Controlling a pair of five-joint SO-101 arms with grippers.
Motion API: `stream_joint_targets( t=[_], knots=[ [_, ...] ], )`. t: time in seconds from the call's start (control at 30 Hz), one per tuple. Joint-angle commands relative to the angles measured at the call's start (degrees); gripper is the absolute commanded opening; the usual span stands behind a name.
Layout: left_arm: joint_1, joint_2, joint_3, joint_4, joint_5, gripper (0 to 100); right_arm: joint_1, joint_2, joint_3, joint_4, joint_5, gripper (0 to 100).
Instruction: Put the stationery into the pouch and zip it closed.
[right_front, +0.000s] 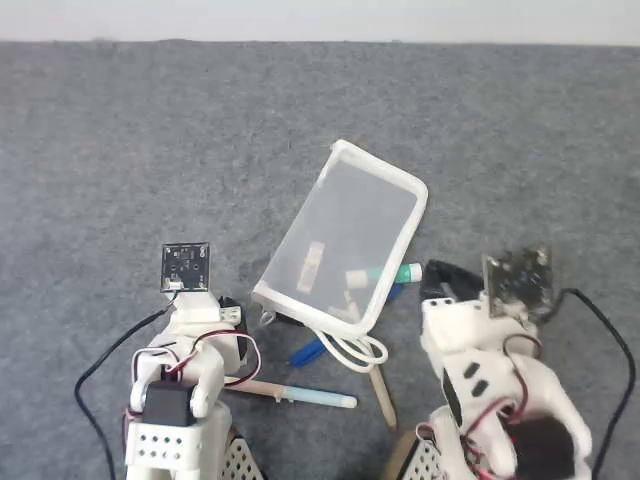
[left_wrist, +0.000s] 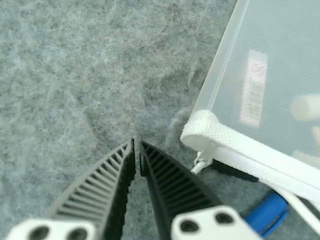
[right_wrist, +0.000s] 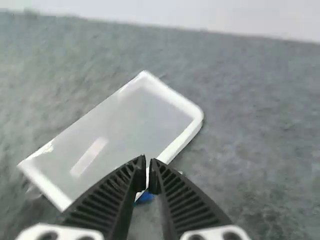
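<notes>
The translucent pouch (right_front: 345, 225) with white zip trim lies tilted at mid-table, a white cord loop (right_front: 358, 350) at its near edge. Small pale items show through it. A green-capped marker (right_front: 400, 272) pokes out at its right side; whether it lies inside or under the pouch is unclear. A blue pen (right_front: 308, 351) sticks out from beneath the pouch, with a light-blue pen (right_front: 295, 394) and a wooden pencil (right_front: 383, 396) nearer me. My left gripper (left_wrist: 137, 145) is shut and empty, just left of the pouch corner (left_wrist: 207, 131) and zip pull (left_wrist: 199, 164). My right gripper (right_wrist: 146, 162) is shut, right of the pouch (right_wrist: 115, 137).
Grey carpet-like cloth (right_front: 120, 150) covers the table, bare to the left and behind the pouch. Both arm bases stand at the near edge, the left arm (right_front: 185, 375) and right arm (right_front: 495, 380), with black cables trailing beside them.
</notes>
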Motion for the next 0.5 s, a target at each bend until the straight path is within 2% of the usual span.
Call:
stream_joint_targets(
  t=[0.0,0.1,0.3,0.47],
  knots=[
    [0.09,-0.88,-0.75,0.18,-0.18,1,-6.99,10.33,-5.27,0.48,-0.53,1.0],
    [0.09,-0.88,-0.75,0.18,-0.18,1,-13.67,16.75,-5.27,0.13,-0.62,1.5],
    [0.09,-0.88,-0.75,0.18,-0.18,1,-23.87,27.74,-5.27,-1.01,-6.33,12.1],
    [0.09,-0.88,-0.75,0.18,-0.18,1,-29.76,38.81,-5.27,-4.97,-6.59,12.2]
  ],
)
